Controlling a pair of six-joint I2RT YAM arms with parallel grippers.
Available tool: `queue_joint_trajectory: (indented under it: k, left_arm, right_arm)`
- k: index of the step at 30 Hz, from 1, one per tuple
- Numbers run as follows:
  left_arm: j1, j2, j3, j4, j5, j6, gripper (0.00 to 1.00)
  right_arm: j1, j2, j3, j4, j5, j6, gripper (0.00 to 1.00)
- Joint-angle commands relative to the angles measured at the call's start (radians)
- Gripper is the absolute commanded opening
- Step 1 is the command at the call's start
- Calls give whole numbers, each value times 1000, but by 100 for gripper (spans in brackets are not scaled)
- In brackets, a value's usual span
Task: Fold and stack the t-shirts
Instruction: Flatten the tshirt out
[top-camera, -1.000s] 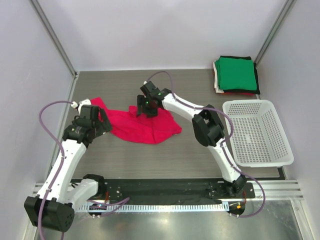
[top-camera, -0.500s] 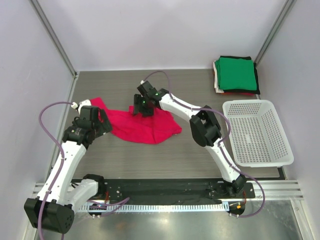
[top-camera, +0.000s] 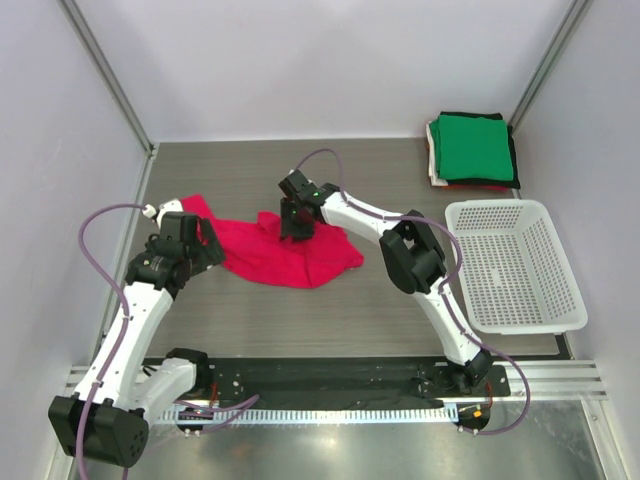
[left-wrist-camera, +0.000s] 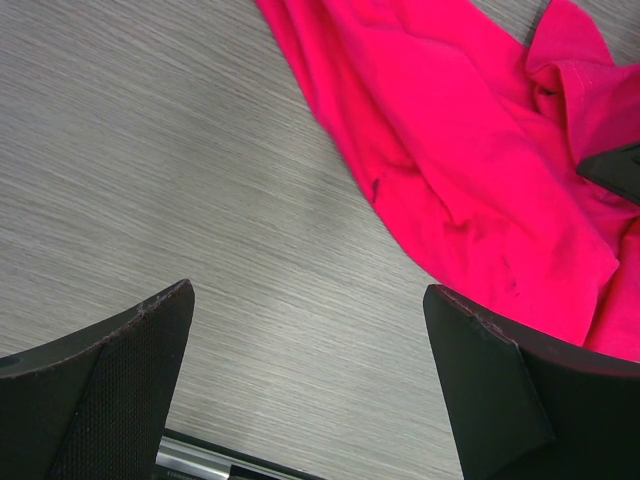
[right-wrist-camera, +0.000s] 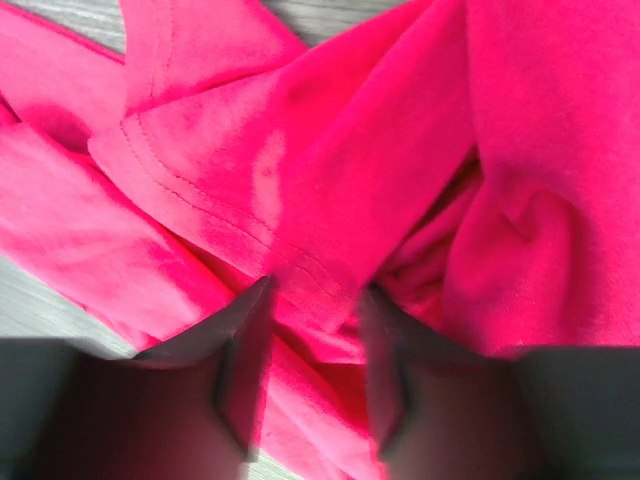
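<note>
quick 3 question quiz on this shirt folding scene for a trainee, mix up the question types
1. Which claw hangs over the bunched folds of the pink shirt?
2. True or false: the left claw is shut on cloth.
3. Which colour tops the folded stack at the far right? A green, B white, C black.

Key
1. The right claw, with a hem fold between its fingers.
2. False: it is open over the table, beside the shirt.
3. A
</note>
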Motion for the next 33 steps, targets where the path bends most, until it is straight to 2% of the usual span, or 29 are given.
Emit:
queue_joint_trajectory:
  k: [1,3,4,7,9,14,18,24,27,33]
  left_arm:
    - [5,-23,-2,32,7,3,97]
    - [5,-20,-4,33,6,3,97]
    - [5,-22,-2,32,3,3,97]
    - [5,-16,-1,33,-5,2,97]
    - [5,0,12,35,-14,3,97]
    - [21,115,140,27,-46,-1,98]
    - [83,268,332,25,-34,-6,97]
    - [135,472,495,62,-25,-39,95]
    - [149,570,521,81,-34,-59,94]
    - [192,780,573,122,-19,-85,90]
  right_arm:
    - [5,-18,45,-5,24,7,41]
    - [3,-12,59,-5,21,7,31]
    - [3,-11,62,-5,19,7,20]
    - [-1,-15,67,-5,12,3,5]
    - [-6,-27,68,-14,10,-3,1]
    - [-48,-155,107,-91,42,-59,1]
    - [-113,-339,52,-135,128,-93,1]
    - [-251,-679,-177,-114,223,-113,1]
    - [-289,-783,-298,-94,236,-125,1]
    - [-351,-839,-470,-76,199,-138,1]
